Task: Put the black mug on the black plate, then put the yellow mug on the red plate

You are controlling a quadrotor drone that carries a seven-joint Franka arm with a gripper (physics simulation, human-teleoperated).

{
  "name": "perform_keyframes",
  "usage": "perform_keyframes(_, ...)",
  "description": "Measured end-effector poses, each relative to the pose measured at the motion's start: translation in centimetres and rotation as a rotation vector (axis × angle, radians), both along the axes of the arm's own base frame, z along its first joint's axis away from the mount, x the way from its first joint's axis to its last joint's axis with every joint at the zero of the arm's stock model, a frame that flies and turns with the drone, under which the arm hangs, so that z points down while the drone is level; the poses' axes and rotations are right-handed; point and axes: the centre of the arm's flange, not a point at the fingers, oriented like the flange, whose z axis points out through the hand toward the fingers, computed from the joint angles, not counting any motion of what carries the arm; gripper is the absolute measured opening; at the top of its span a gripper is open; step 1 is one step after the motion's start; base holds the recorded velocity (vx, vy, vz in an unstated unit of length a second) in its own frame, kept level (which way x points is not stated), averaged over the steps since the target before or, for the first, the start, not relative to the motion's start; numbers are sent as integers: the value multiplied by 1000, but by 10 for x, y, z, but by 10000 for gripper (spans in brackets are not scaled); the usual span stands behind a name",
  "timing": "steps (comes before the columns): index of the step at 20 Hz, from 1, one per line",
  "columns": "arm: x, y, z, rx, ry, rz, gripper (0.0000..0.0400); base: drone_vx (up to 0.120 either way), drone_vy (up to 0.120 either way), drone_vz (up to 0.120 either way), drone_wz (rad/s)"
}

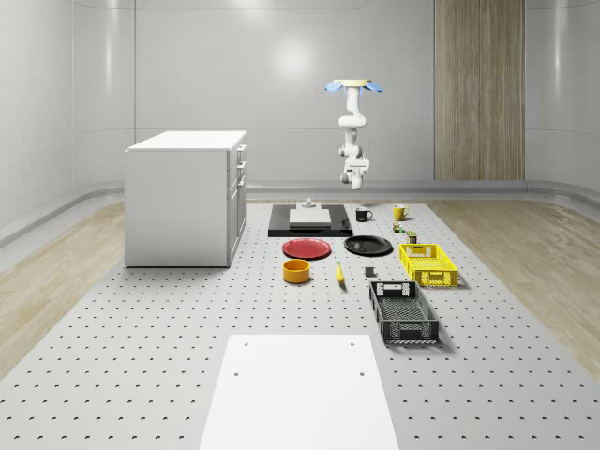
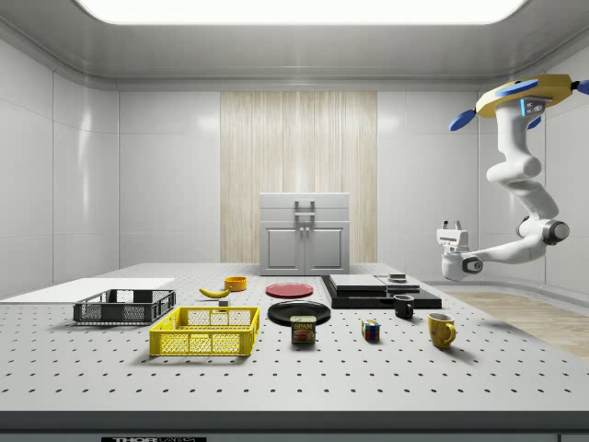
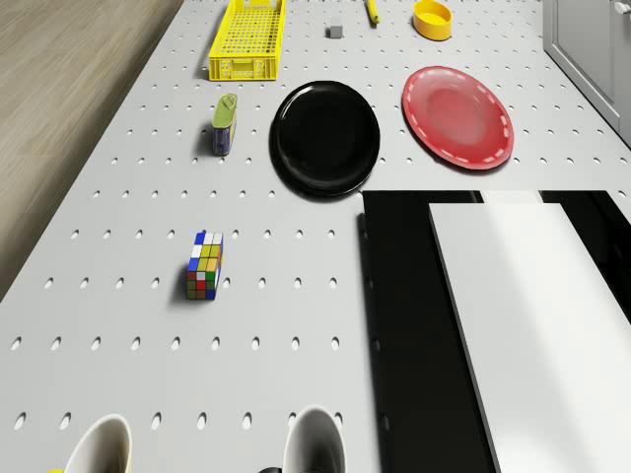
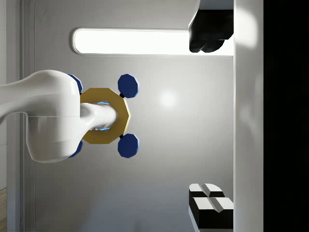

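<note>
The drone (image 2: 518, 97) hovered high above the far end of the table (image 2: 276, 387), beyond the black mug (image 2: 404, 307) and yellow mug (image 2: 441, 330). The arm (image 2: 525, 184) hung down from it, bent at the elbow, with the wrist turned so the gripper (image 2: 450, 226) pointed upward, fingers parted and holding nothing. Both mugs stood on the table below the gripper. The black plate (image 2: 299, 312) and red plate (image 2: 289, 290) lay further off, bare.

Bright, even light from a ceiling panel (image 2: 299, 9); soft shadows, wall glare.
</note>
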Motion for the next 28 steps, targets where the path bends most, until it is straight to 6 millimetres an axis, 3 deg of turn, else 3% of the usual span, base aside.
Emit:
perform_keyframes(6, 0, 0, 0, -1, -5, 0, 400, 120, 0, 0, 0)
perform_keyframes(10, -1, 0, 0, -4, -8, 0, 400, 120, -90, 0, 0)
perform_keyframes(26, -2, 6, 0, -65, -20, -1, 400, 120, 0, 0, 0)
perform_keyframes(28, -2, 9, 0, -92, -21, -2, 400, 0, 0, 0, 0)
